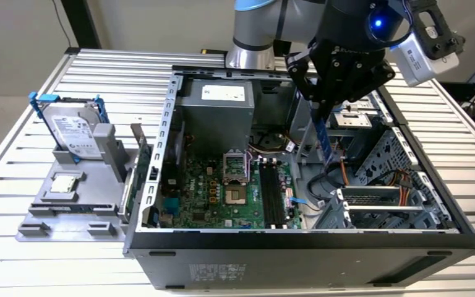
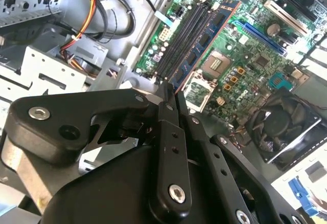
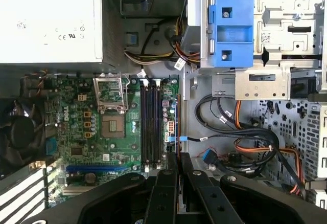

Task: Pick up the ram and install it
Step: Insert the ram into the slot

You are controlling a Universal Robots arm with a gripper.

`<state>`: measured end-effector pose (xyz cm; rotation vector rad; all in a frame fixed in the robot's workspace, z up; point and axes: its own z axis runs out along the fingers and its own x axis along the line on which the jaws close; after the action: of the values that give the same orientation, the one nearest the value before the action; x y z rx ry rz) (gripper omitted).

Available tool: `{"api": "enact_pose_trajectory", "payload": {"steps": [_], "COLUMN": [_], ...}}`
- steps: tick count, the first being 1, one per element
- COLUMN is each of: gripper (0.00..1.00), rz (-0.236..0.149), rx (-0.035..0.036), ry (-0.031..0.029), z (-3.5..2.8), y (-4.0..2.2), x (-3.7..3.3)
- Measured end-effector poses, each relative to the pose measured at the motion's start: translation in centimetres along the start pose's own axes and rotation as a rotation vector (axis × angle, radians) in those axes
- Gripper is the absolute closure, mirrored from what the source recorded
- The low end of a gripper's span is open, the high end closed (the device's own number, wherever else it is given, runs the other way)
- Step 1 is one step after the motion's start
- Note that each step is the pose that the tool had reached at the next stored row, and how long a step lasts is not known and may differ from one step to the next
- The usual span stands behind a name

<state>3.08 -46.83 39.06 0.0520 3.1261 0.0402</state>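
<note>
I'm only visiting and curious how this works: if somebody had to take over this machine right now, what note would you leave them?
Gripper: shut on the ram, which hangs upright from it.
Where: the ram is over the open computer case, above the motherboard and close to its black slots; it appears clear of them.
Done: the ram is picked up.
Left: the ram is not yet seated in a slot; the slots look empty.
</note>
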Motion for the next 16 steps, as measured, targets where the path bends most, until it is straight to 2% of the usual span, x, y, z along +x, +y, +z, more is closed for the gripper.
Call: {"api": "enact_pose_trajectory", "payload": {"steps": [9,16], "gripper": [1.00,1.00], "rz": [0.000,0.000], "rx": [-0.0001,0.0000], "ry": [0.0000,0.0000], "z": [0.75,0.83], "y": [-0.01,-0.01], "x": [-0.22,-0.21]}}
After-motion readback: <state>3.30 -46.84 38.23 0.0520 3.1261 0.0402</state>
